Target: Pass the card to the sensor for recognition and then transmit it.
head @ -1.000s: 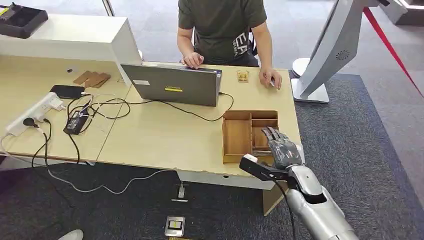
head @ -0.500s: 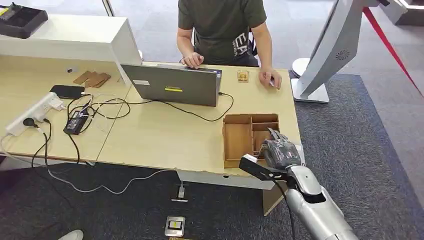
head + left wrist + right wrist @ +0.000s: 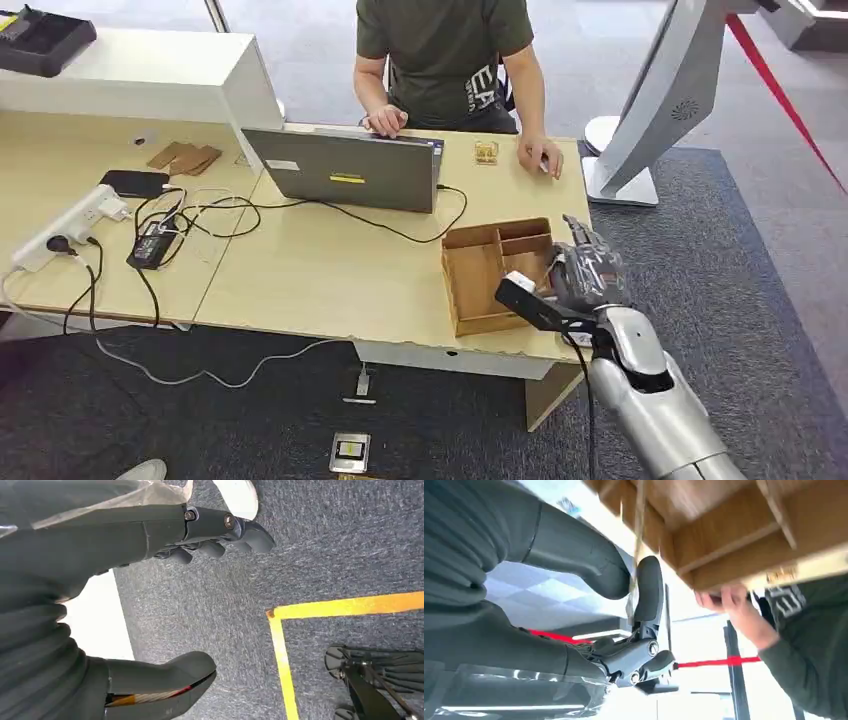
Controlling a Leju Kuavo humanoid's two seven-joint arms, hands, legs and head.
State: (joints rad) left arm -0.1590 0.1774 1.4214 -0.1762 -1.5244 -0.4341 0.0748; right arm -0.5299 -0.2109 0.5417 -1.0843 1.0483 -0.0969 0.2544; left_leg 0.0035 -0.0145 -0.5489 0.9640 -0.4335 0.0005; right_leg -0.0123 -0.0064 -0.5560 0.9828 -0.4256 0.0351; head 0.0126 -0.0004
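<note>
My right hand point(image 3: 582, 272) hovers above the right end of a wooden divided tray point(image 3: 478, 275) near the table's front right corner. The right wrist view shows a thin tan card point(image 3: 638, 535) edge-on, pinched between the thumb point(image 3: 594, 560) and a dark finger point(image 3: 649, 587), just off the tray's compartments point(image 3: 734, 535). A small tan device point(image 3: 486, 152) lies on the far side of the table by a person's hand point(image 3: 542, 158). My left hand point(image 3: 100, 555) hangs over grey carpet with its fingers apart, holding nothing.
A person in a dark shirt point(image 3: 440, 50) sits across the table behind an open laptop point(image 3: 345, 168). Cables and a power strip point(image 3: 70, 225) cover the left of the table. A white kiosk stand point(image 3: 655, 110) and red tape point(image 3: 780, 90) are to the right.
My right hand has lifted out of the tray's right compartments and moved up and slightly right with the card. The tray has been nudged askew.
</note>
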